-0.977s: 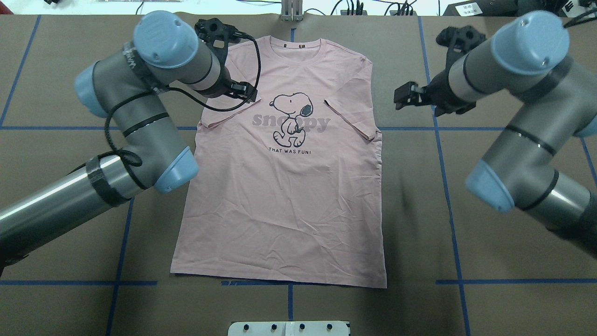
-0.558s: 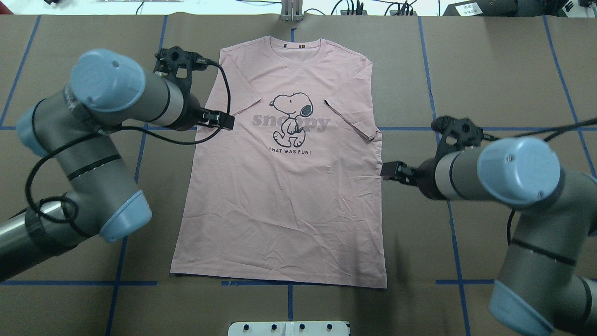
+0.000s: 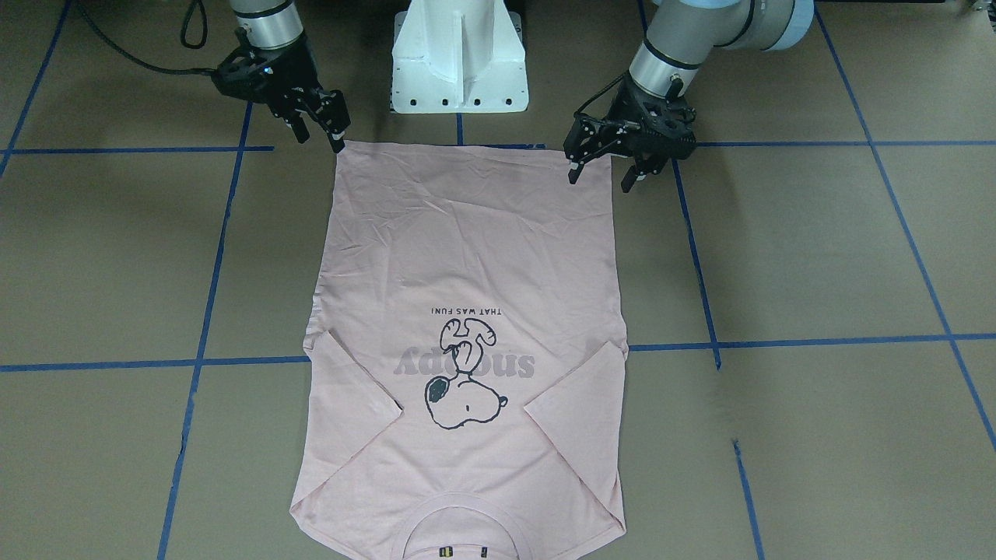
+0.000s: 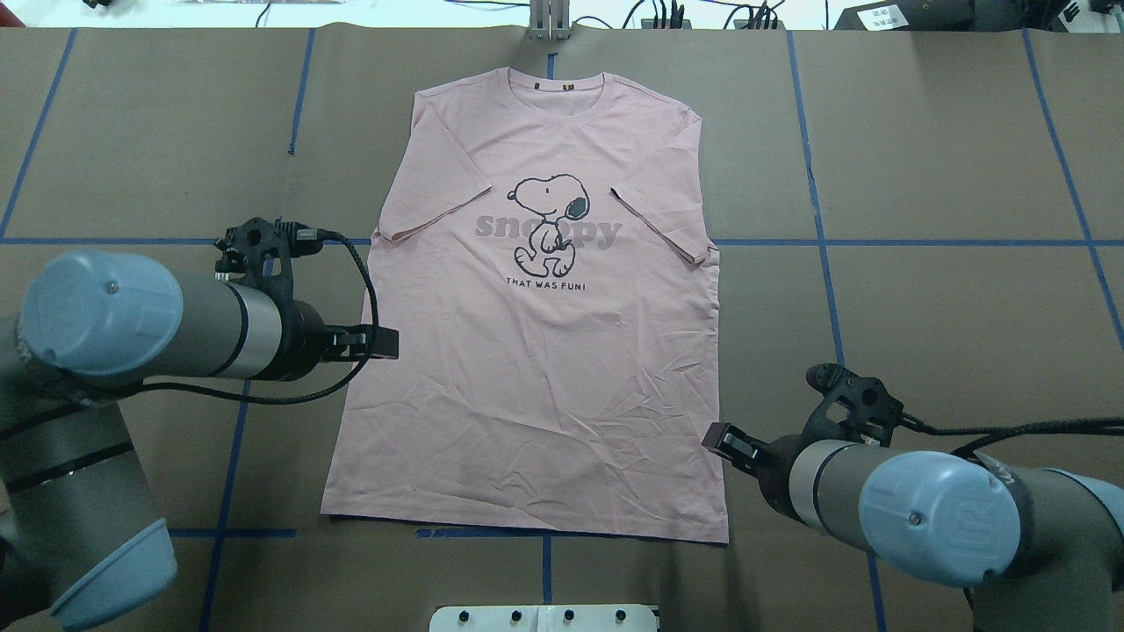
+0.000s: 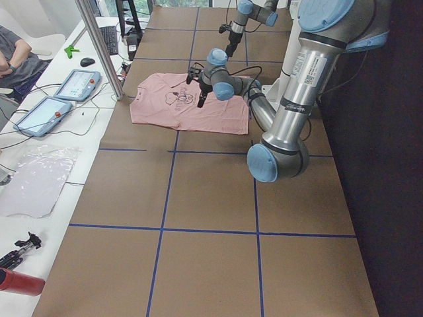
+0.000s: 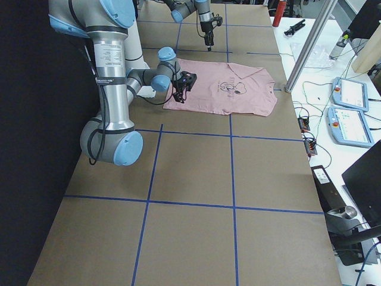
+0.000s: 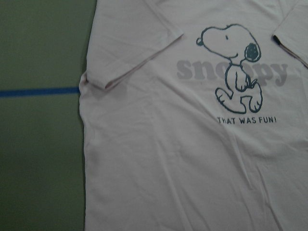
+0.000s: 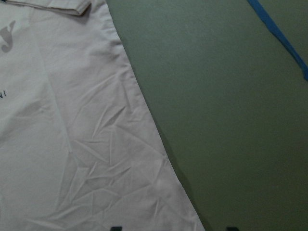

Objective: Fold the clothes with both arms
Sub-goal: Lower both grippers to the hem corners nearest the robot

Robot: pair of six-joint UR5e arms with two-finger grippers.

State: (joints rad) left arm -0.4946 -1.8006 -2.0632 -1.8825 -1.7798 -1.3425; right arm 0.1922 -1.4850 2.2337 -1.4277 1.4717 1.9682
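Note:
The light pink T-shirt (image 4: 536, 395) lies flat on the brown table, print up, collar far from me and both sleeves folded inward. It also shows in the front view (image 3: 467, 257) and in both wrist views (image 7: 192, 168) (image 8: 72, 144). My left gripper (image 4: 382, 342) hovers at the shirt's left edge. In the front view it (image 3: 601, 177) is open over the hem corner and holds nothing. My right gripper (image 4: 720, 436) is open and empty at the right hem corner, as the front view (image 3: 319, 138) also shows. Its fingertips (image 8: 115, 227) straddle the shirt's edge.
The white pedestal base (image 3: 459, 54) stands just behind the hem. Blue tape lines (image 4: 825, 241) cross the table. A metal post (image 5: 99, 46), tablets (image 5: 76, 82) and a seated person (image 5: 16, 56) are on the far side past the collar.
Both arms have swept back toward me along the shirt's sides, from the sleeve level toward the hem. The shirt has not moved.

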